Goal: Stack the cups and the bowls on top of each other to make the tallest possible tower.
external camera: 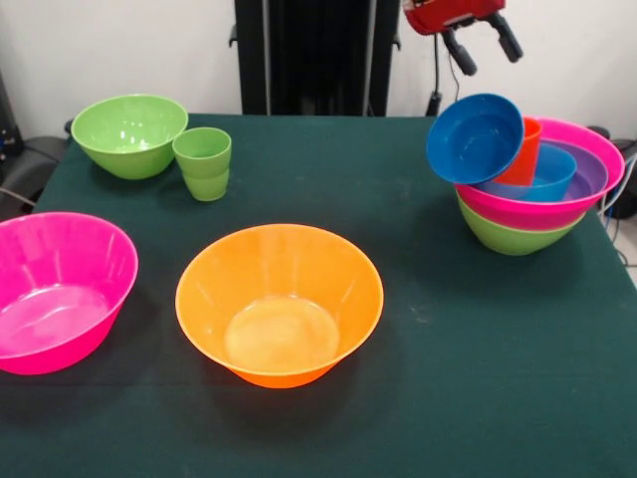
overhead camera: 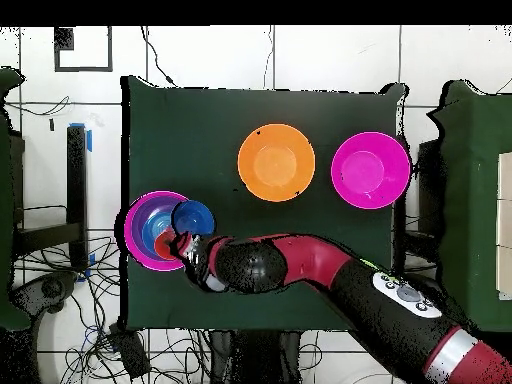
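The tower stands at the right of the front view: a green base bowl [external camera: 513, 235], a wide pink bowl [external camera: 599, 149], a purple bowl [external camera: 590, 171], a blue bowl [external camera: 545, 175] and the orange-red cup [external camera: 525, 151]. A second small blue bowl [external camera: 476, 137] leans tilted on its left rim against the cup. My gripper [external camera: 483, 47] hangs open and empty above the tower, apart from it. The big orange bowl [external camera: 280, 304] sits mid-table, a big pink bowl [external camera: 55, 291] at the left. A green bowl [external camera: 129, 134] and the light green cup [external camera: 204, 162] stand far left.
In the overhead view the arm [overhead camera: 300, 262] reaches across the table to the tower [overhead camera: 150, 225], with the tilted blue bowl [overhead camera: 193, 217] beside it. It covers the green bowl and cup there. The orange bowl [overhead camera: 276, 161] and pink bowl [overhead camera: 369, 169] lie beyond.
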Controlling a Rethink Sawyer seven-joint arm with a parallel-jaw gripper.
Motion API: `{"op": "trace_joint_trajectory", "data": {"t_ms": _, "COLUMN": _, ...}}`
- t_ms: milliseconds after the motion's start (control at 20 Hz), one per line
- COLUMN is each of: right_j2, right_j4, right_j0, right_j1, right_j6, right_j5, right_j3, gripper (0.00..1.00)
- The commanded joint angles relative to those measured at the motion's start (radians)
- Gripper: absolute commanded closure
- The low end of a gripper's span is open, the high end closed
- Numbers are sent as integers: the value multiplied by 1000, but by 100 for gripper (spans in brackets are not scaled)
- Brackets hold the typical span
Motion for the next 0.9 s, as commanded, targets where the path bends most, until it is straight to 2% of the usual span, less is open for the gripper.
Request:
{"op": "trace_joint_trajectory", "data": {"t_ms": 50, "right_j2": -53, "right_j4": -48, "right_j0": -11, "right_j1": -24, "right_j6": -71, "right_j5": 113, "right_j3": -24, "gripper": 0}}
{"op": "trace_joint_trajectory", "data": {"t_ms": 250, "right_j2": -53, "right_j4": -51, "right_j0": -16, "right_j1": -18, "right_j6": -72, "right_j5": 112, "right_j3": -26, "gripper": 0}}
{"op": "trace_joint_trajectory", "data": {"t_ms": 500, "right_j2": -77, "right_j4": -73, "right_j0": 17, "right_j1": 49, "right_j6": -61, "right_j5": 48, "right_j3": -46, "gripper": 0}}
{"op": "trace_joint_trajectory", "data": {"t_ms": 900, "right_j2": -99, "right_j4": -96, "right_j0": 44, "right_j1": 105, "right_j6": -59, "right_j5": 7, "right_j3": -86, "gripper": 0}}
